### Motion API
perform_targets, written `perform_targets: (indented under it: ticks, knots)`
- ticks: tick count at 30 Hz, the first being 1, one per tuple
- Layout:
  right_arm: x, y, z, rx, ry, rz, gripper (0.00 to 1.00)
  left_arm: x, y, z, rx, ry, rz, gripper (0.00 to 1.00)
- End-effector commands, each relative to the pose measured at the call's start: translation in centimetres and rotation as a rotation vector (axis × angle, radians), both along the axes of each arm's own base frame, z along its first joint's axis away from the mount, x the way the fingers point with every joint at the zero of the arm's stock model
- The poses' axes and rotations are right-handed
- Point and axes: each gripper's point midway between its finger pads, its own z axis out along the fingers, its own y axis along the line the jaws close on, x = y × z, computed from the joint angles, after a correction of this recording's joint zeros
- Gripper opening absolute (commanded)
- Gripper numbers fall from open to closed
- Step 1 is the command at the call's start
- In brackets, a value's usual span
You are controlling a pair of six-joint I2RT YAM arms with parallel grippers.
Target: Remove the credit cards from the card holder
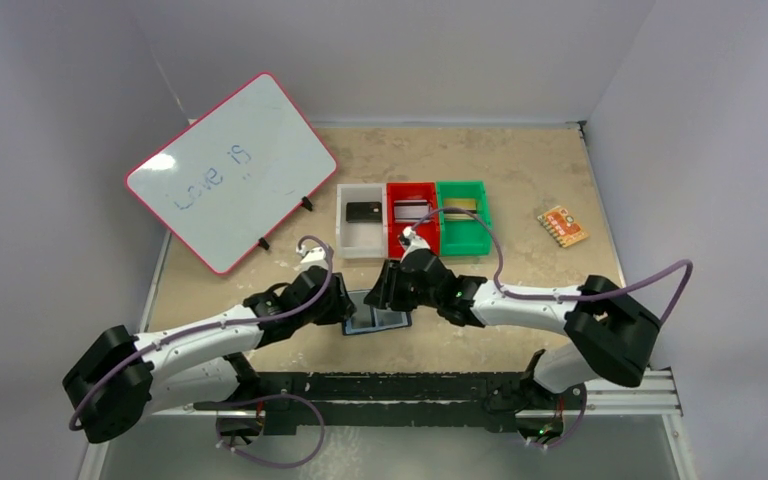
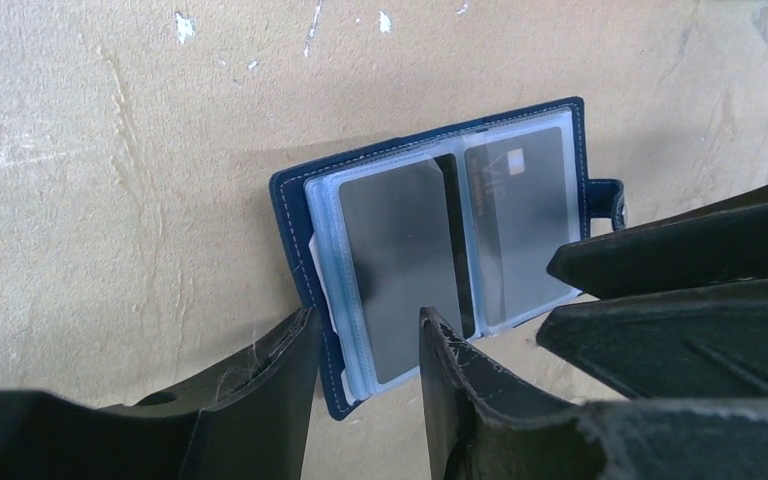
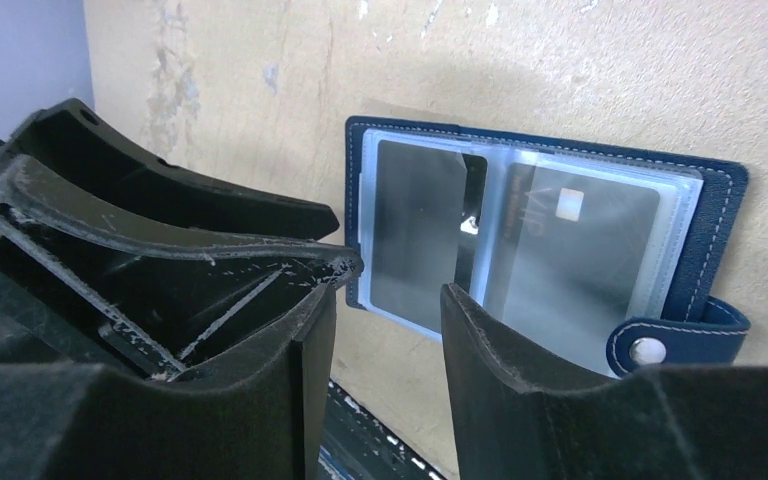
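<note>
The navy-blue card holder [image 1: 375, 320] lies open and flat on the table between my two grippers. Its clear sleeves show two grey credit cards, one in the left page [image 2: 400, 270] and one in the right page [image 2: 525, 220]. The snap tab [image 3: 645, 350] sticks out at one side. My left gripper [image 2: 365, 318] is open, its fingers straddling the near left corner of the card holder [image 2: 295, 220]. My right gripper [image 3: 390, 285] is open over the edge of the card holder [image 3: 710, 215], with part of the holder showing between its fingers. The two grippers nearly touch.
Behind the holder stand a white bin [image 1: 345, 236], a red bin [image 1: 397, 240] and a green bin [image 1: 463, 240]; a dark card [image 1: 364, 211] lies in the white one. A tilted whiteboard [image 1: 230, 170] is at the back left, an orange patterned piece [image 1: 562, 226] at the right.
</note>
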Motion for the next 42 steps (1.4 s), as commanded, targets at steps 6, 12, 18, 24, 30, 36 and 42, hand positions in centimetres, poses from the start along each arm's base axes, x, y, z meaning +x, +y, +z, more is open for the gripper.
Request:
perform_targets:
  ticks: [6,12,18,24,30,36,42]
  knots:
    - [0.7,0.9,-1.3,-0.002,0.0,0.036,0.45,0.5,-0.3,-0.6,-0.012,-0.016,0.015,0.38]
    - [0.4,1.1,-2.9,0.004,0.032,0.066,0.45,0.0,-0.2,-1.8,0.016,0.014,-0.007,0.36]
    - [0.3,0.4,-4.9,-0.027,0.078,0.034,0.44,-0.5,-0.2,-2.9,0.042,0.043,-0.031,0.32]
    - [-0.5,0.4,-5.6,0.022,0.11,0.036,0.42,-0.6,-0.5,-3.2,0.054,0.057,-0.056,0.27]
    - [-0.3,0.3,-4.9,0.106,0.114,0.0,0.36,-0.6,-0.5,-3.8,0.079,0.071,-0.068,0.14]
    - [-0.3,0.2,-4.2,0.203,0.124,-0.014,0.26,-0.7,-0.2,-4.1,0.101,0.078,-0.069,0.09]
    - [-0.2,-0.3,-4.3,0.23,0.135,-0.021,0.06,-0.7,0.0,-4.2,0.114,0.08,-0.069,0.06]
